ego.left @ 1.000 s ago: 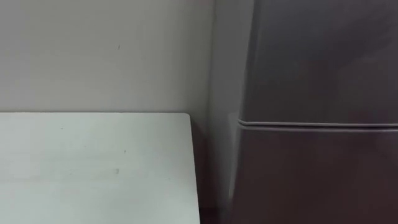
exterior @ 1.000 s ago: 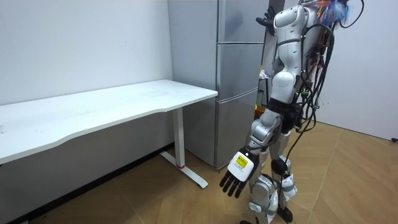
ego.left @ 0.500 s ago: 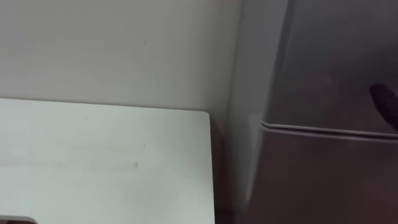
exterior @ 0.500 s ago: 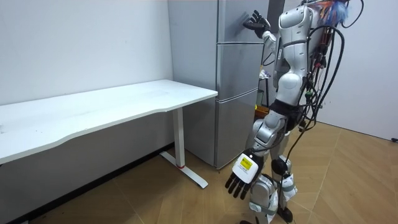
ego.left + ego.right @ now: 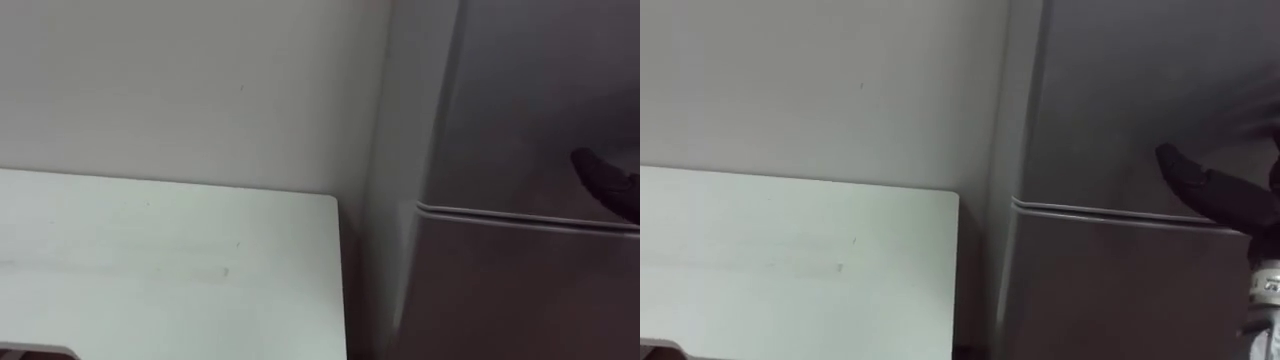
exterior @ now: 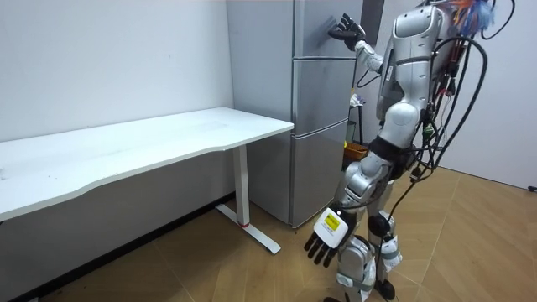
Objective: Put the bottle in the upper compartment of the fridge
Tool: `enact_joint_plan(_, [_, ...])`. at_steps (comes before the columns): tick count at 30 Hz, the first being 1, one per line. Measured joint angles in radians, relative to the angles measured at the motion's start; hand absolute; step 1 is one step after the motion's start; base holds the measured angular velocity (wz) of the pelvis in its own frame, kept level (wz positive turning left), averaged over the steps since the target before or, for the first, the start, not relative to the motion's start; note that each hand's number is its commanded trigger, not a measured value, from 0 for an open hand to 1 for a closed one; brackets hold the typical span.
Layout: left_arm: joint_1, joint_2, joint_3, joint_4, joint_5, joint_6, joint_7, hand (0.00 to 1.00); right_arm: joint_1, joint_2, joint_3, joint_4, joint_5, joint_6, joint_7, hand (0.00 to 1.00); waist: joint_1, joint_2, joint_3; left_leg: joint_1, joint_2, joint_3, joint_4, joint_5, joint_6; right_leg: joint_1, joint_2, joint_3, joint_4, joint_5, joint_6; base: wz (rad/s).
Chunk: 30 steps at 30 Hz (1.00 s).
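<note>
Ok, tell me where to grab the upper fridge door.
The upper fridge door has a flat front, so likely its bottom edge, at the seam above the lower door. Come from the front, fingers hooked under that lip, near where the right hand is raised. Which side is hinged I cannot tell.

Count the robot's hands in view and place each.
2. The right hand is raised, fingers spread, at the fridge's upper door; the left hand hangs open beside its leg.

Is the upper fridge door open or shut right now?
Shut. The upper fridge door lies flush above the lower door, only a thin seam between them; the right robot hand is raised at its front.
</note>
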<state>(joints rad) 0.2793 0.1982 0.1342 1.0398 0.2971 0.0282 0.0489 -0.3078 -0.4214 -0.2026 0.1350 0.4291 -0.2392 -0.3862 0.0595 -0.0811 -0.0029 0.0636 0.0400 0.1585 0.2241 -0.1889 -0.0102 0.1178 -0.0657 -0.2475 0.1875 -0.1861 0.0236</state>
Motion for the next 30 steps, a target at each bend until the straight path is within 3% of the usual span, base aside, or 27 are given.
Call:
enact_joint_plan(6, [0.047,0.005,0.001,-0.051,0.002,0.000,-0.028,0.00,-0.008,-0.018,0.001,-0.045,0.054,0.057,0.004,0.00,0.000,0.002,-0.0087,-0.001,0.000,0.001,0.000,0.002,0.002,-0.003,0.000,0.000,0.001,0.006,-0.001,0.00])
enact_joint_plan(14, [0.080,0.006,0.014,-0.078,0.002,0.000,-0.031,0.00,-0.002,-0.018,-0.022,-0.075,0.061,0.067,-0.007,0.00,-0.029,0.015,-0.0036,0.002,-0.001,-0.001,0.000,0.002,0.002,0.000,0.001,0.000,-0.002,0.007,-0.003,0.00])
enact_joint_plan(22, [0.084,0.005,0.056,-0.079,0.002,0.000,-0.016,0.00,0.017,-0.037,-0.107,-0.093,0.060,0.087,-0.060,0.00,-0.059,0.014,-0.0026,-0.001,-0.005,-0.004,-0.013,0.002,0.001,-0.005,0.000,-0.004,-0.006,0.005,0.001,0.00])
enact_joint_plan(24, [0.085,0.006,0.058,-0.076,0.000,-0.001,-0.015,0.00,0.022,-0.056,-0.131,-0.105,0.069,0.087,-0.072,0.00,-0.071,0.011,-0.0014,0.001,-0.007,-0.004,-0.021,0.002,0.001,0.001,0.000,-0.004,-0.012,0.003,0.002,0.00])
enact_joint_plan(30, [0.081,0.006,0.058,-0.074,-0.002,-0.008,-0.007,0.00,0.089,-0.058,-0.186,-0.115,0.083,0.087,-0.129,0.00,-0.086,-0.005,-0.0014,0.002,-0.007,0.003,-0.030,0.001,0.000,-0.003,0.001,-0.001,-0.017,0.003,0.002,-0.02])
